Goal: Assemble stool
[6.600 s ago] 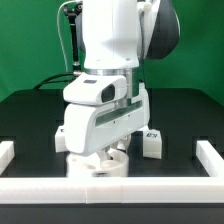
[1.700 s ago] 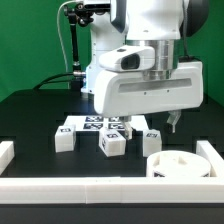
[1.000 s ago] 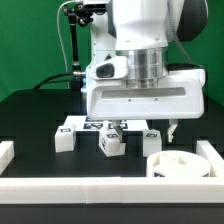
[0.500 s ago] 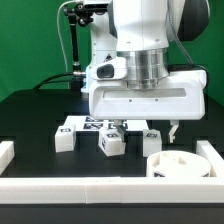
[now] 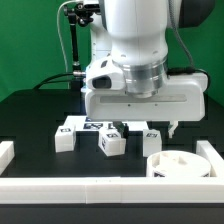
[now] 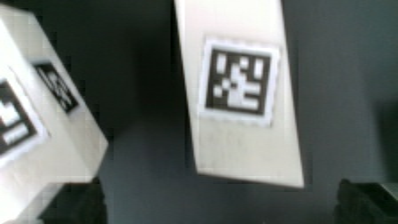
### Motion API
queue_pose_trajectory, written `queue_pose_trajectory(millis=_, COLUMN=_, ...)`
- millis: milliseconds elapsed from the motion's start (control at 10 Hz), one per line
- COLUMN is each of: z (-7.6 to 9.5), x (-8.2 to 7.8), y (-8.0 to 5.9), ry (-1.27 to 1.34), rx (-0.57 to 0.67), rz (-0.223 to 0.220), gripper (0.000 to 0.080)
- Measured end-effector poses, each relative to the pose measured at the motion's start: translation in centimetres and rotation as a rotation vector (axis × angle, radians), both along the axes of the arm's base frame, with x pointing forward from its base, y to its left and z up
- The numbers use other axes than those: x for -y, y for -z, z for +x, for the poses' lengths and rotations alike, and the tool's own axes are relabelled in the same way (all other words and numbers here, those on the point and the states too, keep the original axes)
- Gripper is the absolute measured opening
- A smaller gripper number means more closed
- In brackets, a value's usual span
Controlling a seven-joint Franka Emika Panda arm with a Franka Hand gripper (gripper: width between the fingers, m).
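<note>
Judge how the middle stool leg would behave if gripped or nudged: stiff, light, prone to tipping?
The middle leg looks blocky, hard white plastic, so probably rigid and light. Its flat faces should suit the open gripper, though smooth plastic might slip. Squat, it would likely slide rather than roll if nudged.

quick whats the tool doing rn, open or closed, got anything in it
tool: open, fingertips spread wide, holding nothing. A stool leg shows between them in the wrist view, not gripped.
</note>
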State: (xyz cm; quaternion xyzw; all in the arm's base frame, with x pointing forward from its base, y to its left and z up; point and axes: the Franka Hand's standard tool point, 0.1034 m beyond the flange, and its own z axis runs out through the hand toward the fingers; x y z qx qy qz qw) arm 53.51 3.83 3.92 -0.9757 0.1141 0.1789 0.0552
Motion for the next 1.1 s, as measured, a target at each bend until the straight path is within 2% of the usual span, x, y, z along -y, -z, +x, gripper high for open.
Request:
queue_pose_trajectory(millis=300, z=-0.6, x=-0.8, y=0.1, ry=-0.020, rx=-0.232, rz=0.038, gripper=0.0648)
queue_pose_trajectory(millis=600, z=-1.3, x=-0.5, y=0.7, ry=-0.041, rx=-0.447, rz=0.079, gripper=0.0648)
queue_pose_trajectory(millis=1100, z=-1.1, x=-1.6, y=1.1, ry=-0.055, rx=-0.455, rz=0.074, gripper=0.0648)
